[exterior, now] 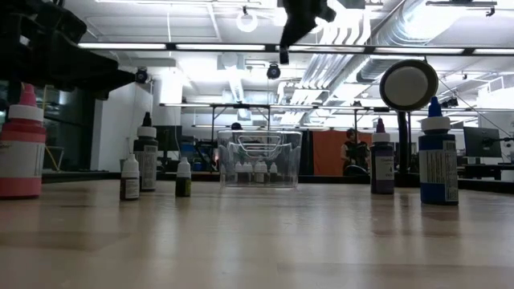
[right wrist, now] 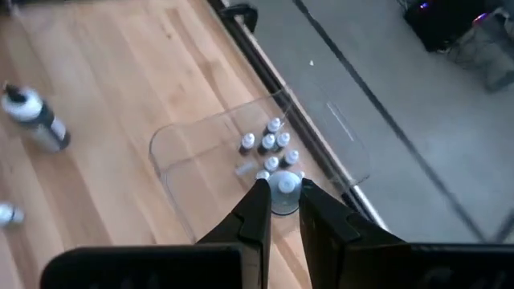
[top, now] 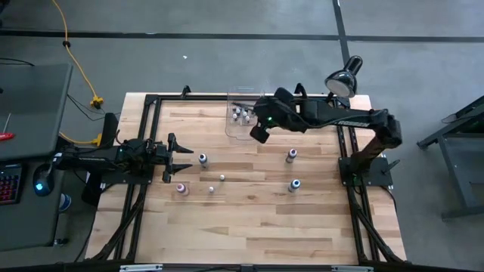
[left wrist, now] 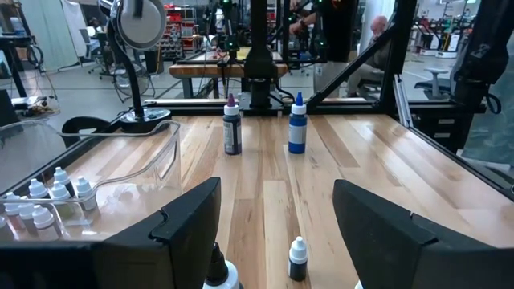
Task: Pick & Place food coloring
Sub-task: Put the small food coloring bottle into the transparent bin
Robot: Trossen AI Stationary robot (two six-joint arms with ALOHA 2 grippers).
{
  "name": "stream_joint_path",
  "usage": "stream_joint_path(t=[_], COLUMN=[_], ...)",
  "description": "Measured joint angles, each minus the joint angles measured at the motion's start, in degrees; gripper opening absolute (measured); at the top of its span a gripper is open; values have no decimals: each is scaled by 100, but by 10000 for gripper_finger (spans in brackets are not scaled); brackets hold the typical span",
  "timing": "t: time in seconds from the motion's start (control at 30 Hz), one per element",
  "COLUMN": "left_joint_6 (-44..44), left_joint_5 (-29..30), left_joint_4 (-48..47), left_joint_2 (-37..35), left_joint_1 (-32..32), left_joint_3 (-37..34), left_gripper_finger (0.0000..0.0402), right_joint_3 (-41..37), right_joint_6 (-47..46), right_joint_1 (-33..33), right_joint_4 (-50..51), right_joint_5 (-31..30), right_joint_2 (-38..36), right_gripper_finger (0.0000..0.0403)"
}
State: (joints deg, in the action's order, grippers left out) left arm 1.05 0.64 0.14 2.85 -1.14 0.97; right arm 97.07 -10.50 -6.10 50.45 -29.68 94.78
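My right gripper [top: 259,133] hangs over the right side of the clear bin [top: 243,113], shut on one small food coloring bottle [right wrist: 285,191] with a whitish cap. Several more small bottles [right wrist: 269,144] stand upright on the bin's floor. In the low view this gripper [exterior: 283,50] is high above the bin [exterior: 259,159]. Other food coloring bottles stand on their bases on the table: a dark one [top: 203,159], a purple one [top: 291,156], a blue one [top: 295,185] and a pink one [top: 181,188]. My left gripper [top: 180,157] waits open at the table's left. My right gripper pinches the small bottle between its two fingertips [right wrist: 259,201], just below the whitish cap [right wrist: 286,185]. The fingers slant down from the table's right side. The bottle is lifted clear, above the bin; its lower body is hidden by the fingers.
A desk lamp [top: 344,78] stands at the far right corner. Two tiny bottles [top: 212,189] stand near the table's middle left. A dark frame [top: 151,106] runs along the table's edges. Bare wood lies along the near edge [top: 257,234].
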Motion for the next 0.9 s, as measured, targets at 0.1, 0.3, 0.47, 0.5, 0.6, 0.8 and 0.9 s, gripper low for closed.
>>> stream_joint_path(t=[0.1,0.3,0.47,0.5,0.6,0.8,0.9], left_joint_6=[0,1,0,0,1,1,1], left_joint_5=[0,0,0,0,0,0,0], left_joint_4=[0,0,0,-1,0,0,0], left_joint_2=[2,2,2,2,0,2,2], left_joint_1=[0,0,1,1,2,1,0], left_joint_3=[2,2,2,1,0,2,2], left_gripper_finger=[239,239,239,239,239,239,239], right_joint_3=[-965,-2076,-2344,-2355,-2375,-2377,-2375], right_joint_6=[-163,-263,-446,-489,-888,-2067,-2444], right_joint_1=[-306,-853,-1180,-1233,-1382,-1594,-1634], right_joint_4=[-966,-2365,-2990,-3080,-3226,-3366,-3616], right_joint_5=[299,684,700,660,588,563,603], right_joint_2=[-314,-272,-25,31,176,591,820], right_gripper_finger=[41,41,41,41,41,41,41])
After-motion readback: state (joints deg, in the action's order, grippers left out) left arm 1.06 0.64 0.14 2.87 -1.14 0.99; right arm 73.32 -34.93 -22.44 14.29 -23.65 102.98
